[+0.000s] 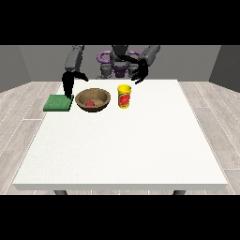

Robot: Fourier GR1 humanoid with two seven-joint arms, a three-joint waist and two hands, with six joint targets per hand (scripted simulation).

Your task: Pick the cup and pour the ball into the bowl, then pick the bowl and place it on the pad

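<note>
A brown wooden bowl (93, 100) sits on the white table (122, 145) left of centre, with a red ball (90, 102) inside it. A yellow cup (123, 96) with a red label stands upright just right of the bowl. A green pad (58, 102) lies flat left of the bowl. The hand at the view's left (68, 83) hangs over the gap between pad and bowl, fingers pointing down and holding nothing. The hand at the view's right (139, 72) hovers raised behind the cup, fingers spread and relaxed, apart from the cup.
The table's far edge runs close behind the bowl and cup. Wide bare table surface stretches toward the camera and to the right. The robot's torso (117, 63) stands behind the table.
</note>
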